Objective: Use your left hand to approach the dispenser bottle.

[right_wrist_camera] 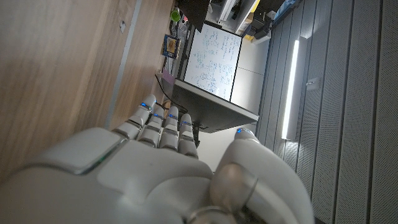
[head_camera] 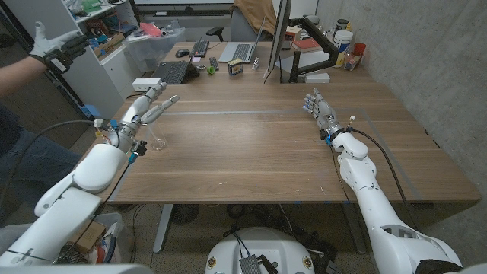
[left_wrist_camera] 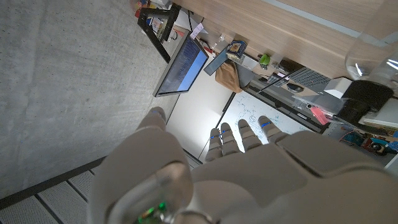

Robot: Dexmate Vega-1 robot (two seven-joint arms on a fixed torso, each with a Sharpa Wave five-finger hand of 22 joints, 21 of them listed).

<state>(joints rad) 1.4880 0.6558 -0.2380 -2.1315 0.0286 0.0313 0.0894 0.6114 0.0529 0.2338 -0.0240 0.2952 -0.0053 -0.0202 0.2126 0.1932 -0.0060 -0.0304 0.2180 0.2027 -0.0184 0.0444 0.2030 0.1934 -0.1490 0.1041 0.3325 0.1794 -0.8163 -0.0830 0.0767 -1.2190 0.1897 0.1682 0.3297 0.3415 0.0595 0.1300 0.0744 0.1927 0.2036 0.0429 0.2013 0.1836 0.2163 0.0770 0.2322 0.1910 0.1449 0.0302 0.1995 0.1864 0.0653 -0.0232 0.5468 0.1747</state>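
A clear dispenser bottle (head_camera: 157,140) stands near the table's left edge; its rounded glass body (left_wrist_camera: 373,57) also shows in the left wrist view. My left hand (head_camera: 149,107) hovers just above and slightly behind it, fingers apart and stretched toward the table's far side, holding nothing. I cannot tell whether the hand touches the bottle. My right hand (head_camera: 320,111) is right of the middle of the wooden table (head_camera: 243,152), fingers up and empty. The backs of both hands show in the wrist views, the left hand (left_wrist_camera: 249,168) with fingers apart and the right hand (right_wrist_camera: 161,162) with fingers close together.
At the table's far edge lie a black keyboard (head_camera: 172,72), a laptop (head_camera: 242,52) and a monitor (head_camera: 278,38) on its stand. Cups and cans (head_camera: 346,42) stand at the back right. A person's gloved hand (head_camera: 57,44) is raised at the far left.
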